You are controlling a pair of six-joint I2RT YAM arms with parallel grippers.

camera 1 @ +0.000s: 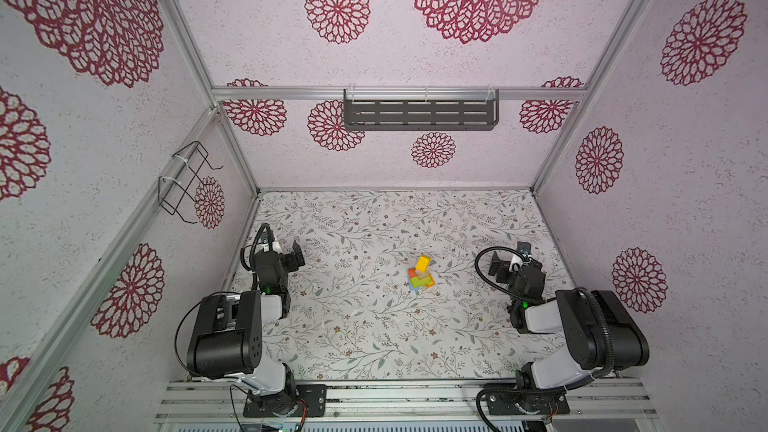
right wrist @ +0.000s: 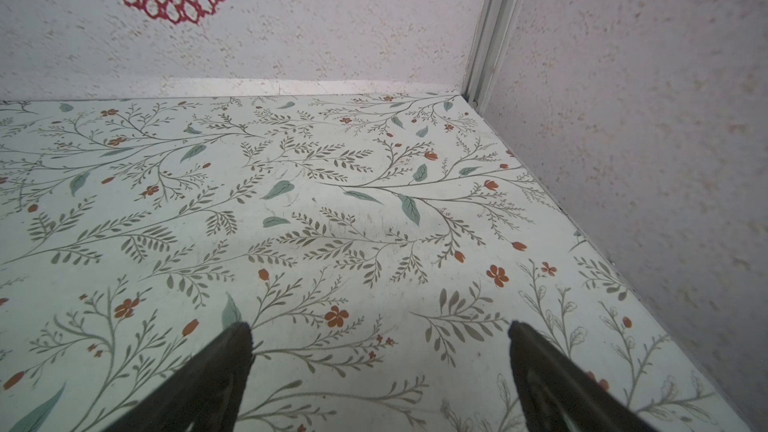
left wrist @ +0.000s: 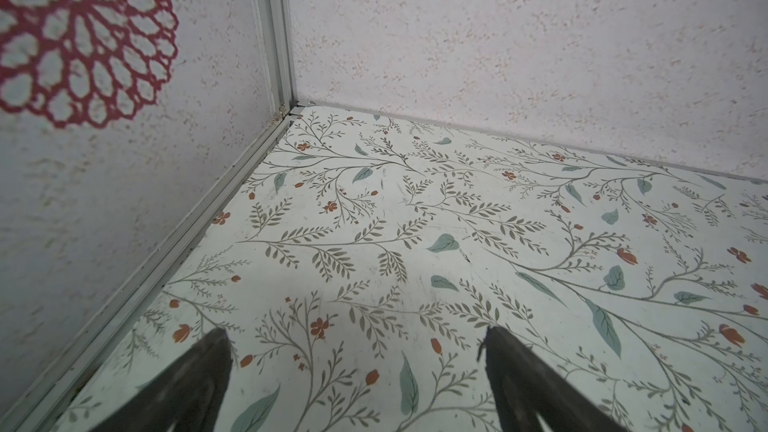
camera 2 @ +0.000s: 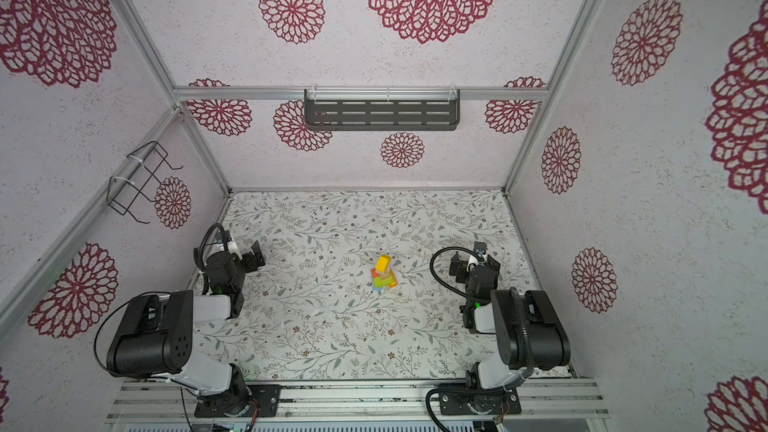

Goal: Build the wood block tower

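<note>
The wood block tower [camera 1: 422, 275] [camera 2: 384, 275] stands near the middle of the floral table in both top views. Its flat blue, orange, red and lime-green pieces lie fanned at the bottom. A tan block sits above them, and a yellow block [camera 1: 423, 261] [camera 2: 383, 262] is on top, leaning slightly. My left gripper [camera 1: 294, 258] [left wrist: 357, 342] hovers far to the tower's left, open and empty. My right gripper [camera 1: 509, 258] [right wrist: 380, 334] is off to the tower's right, also open and empty. Both wrist views show only table and walls. I see no loose wood blocks.
A black slotted shelf [camera 1: 419, 111] hangs on the back wall. A wire rack [camera 1: 187, 182] is on the left wall. Patterned walls and aluminium posts close in the table [camera 1: 365, 338] on three sides. The arm bases stand on the front rail.
</note>
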